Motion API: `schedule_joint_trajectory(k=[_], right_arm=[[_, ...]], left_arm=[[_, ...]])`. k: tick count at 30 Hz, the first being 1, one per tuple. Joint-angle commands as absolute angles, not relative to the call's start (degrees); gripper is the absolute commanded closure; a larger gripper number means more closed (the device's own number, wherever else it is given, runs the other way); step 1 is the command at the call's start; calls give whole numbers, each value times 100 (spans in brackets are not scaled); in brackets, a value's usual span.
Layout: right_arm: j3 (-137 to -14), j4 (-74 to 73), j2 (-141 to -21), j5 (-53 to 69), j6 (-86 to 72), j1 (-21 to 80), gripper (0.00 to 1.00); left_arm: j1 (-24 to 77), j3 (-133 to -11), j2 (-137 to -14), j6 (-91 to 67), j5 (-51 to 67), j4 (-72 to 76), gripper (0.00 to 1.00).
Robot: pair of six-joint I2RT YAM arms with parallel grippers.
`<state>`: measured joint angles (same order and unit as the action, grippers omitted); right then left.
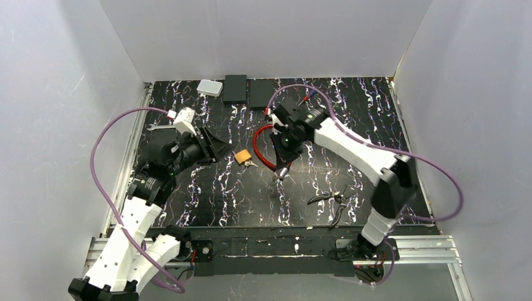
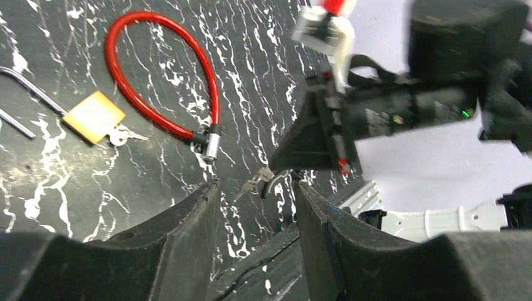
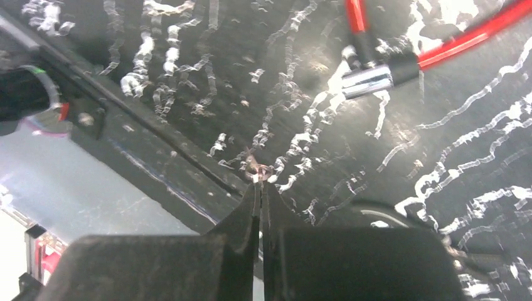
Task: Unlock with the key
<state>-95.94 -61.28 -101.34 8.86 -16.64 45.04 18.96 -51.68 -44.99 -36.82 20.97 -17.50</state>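
A brass padlock (image 1: 242, 155) (image 2: 94, 116) lies on the black marbled mat, with a small silver key (image 2: 123, 135) at its lower edge. Beside it lies a red cable lock (image 1: 263, 147) (image 2: 157, 69), its metal end (image 2: 211, 143) (image 3: 370, 78) resting on the mat. My right gripper (image 1: 282, 172) (image 3: 259, 179) hangs just right of the padlock, shut on a small key (image 2: 254, 183) (image 3: 258, 169) that pokes out of its tips. My left gripper (image 1: 216, 145) (image 2: 256, 188) hovers left of the padlock, open and empty.
Pliers (image 1: 332, 200) lie at the front right of the mat. Two black boxes (image 1: 235, 88) (image 1: 260, 95) and a white box (image 1: 209, 88) stand at the back. The padlock's silver shackle is open. White walls close in three sides.
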Motion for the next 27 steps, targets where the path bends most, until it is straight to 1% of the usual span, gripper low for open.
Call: schedule_joint_trajectory(k=[1,4,9,11,14,18,22,27], right_arm=[[-8341,-2994,-8056,2100,-1513,4524,99],[-7958,-2467,-7762,2361,-1504,4524,99],[-8091,-2476,-7797,2485,-1473,4526,99],[-8176,-2471,-7810,2451,-1494,4526,99],[-8242,-2451,-7830,2540,-1485,4526,99],[-8201,-2159,-7747,2655,-1519,4523,99],[-8362,-1995,-7760,2877,-1544,4530,99],[-8424,-1572,-7717,3231,-1843,4526,99]], left_arm=[[1901,-5165,-4809,-4230,2471,-1599,54],[1906,-5442,-5136,-4264,2818,-1853,49],[1909,-5803,-5705,-3797,3935,-2137,40],[1913,-5772,-5794,-3707,4148,-2130,39],[1953,-5607,-5692,-3538,4144,-1940,38],[1965,-5244,-5297,-3613,4189,-1071,36],[1966,-4674,-4707,-3959,4092,349,35],[1960,-4460,-4470,-4217,3808,940,38]])
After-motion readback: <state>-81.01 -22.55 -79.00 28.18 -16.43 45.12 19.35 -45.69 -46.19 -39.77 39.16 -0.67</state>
